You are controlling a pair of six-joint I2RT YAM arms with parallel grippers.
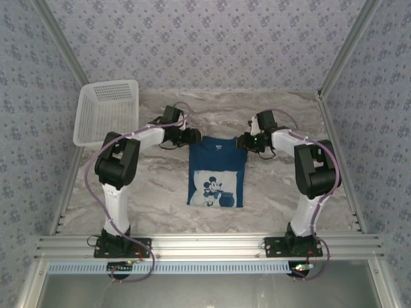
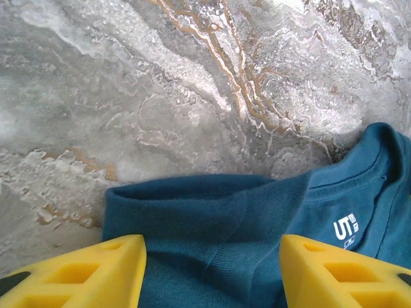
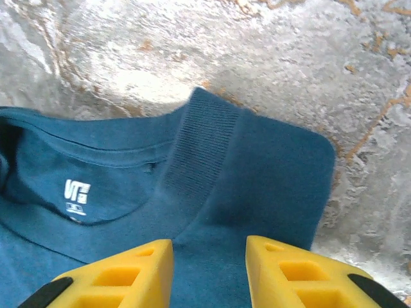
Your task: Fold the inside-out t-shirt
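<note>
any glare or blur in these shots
Top view: even light, shirt print clear. Left wrist view: glare whitens the table at top right. Right wrist view: a bright glare patch on the table just beyond the collar.

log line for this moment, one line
t-shirt flat, sleeves folded in | left end effector open over far-left corner | right end effector open over far-right corner

Both arms reached forward from their bases and bent inward at the elbows, so the two hands pointed toward each other. The left hand (image 1: 191, 136) stood with its yellow fingers (image 2: 83, 273) spread wide. The right hand (image 1: 244, 142) held its fingers (image 3: 295, 269) apart, though more narrowly.
</note>
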